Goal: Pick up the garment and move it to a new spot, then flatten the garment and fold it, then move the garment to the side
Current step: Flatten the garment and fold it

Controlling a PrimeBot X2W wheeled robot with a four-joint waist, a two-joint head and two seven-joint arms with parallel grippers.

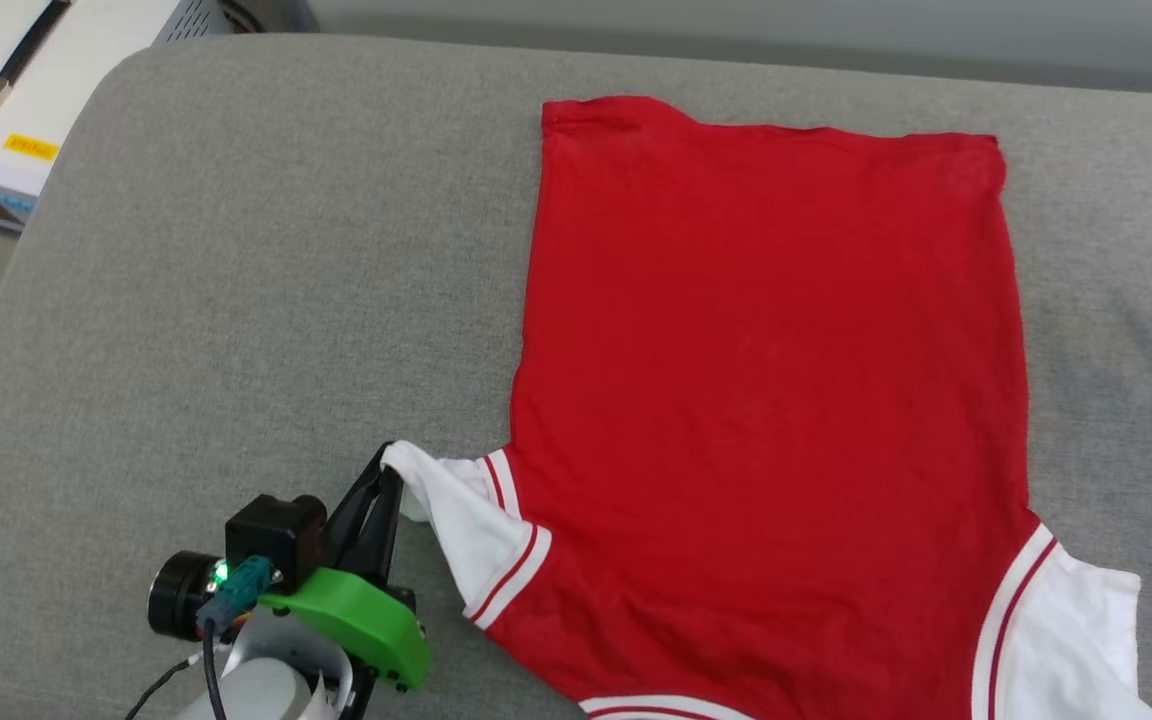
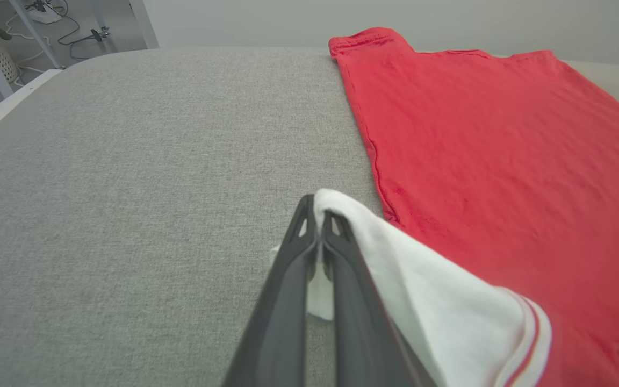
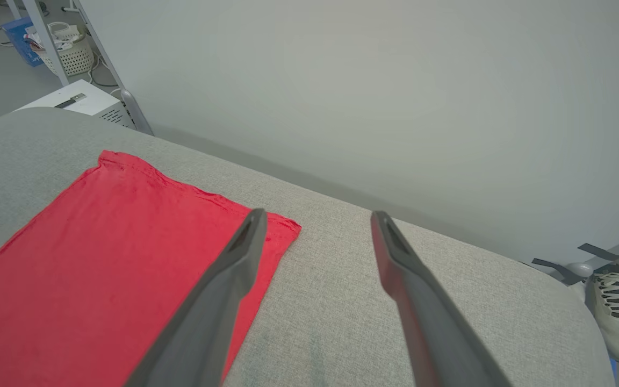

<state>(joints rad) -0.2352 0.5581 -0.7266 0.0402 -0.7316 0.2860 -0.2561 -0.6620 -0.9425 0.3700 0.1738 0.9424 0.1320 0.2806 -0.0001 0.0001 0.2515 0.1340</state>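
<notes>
Head camera looks steeply down on the garment (image 1: 766, 400); wrist cameras view it obliquely from opposite sides; all share its hem.

The garment (image 1: 766, 380) is seen as thin, matt red cloth, smooth with faint creases; its sleeve (image 2: 395, 258) is of white cloth. The worktop (image 1: 236, 300) is covered in grey woven fabric, coarse and matt. The jaws of the left gripper (image 2: 317, 208) are formed of dark, matt plastic; a glossy green plastic cover (image 1: 366, 620) is fitted behind them.
</notes>
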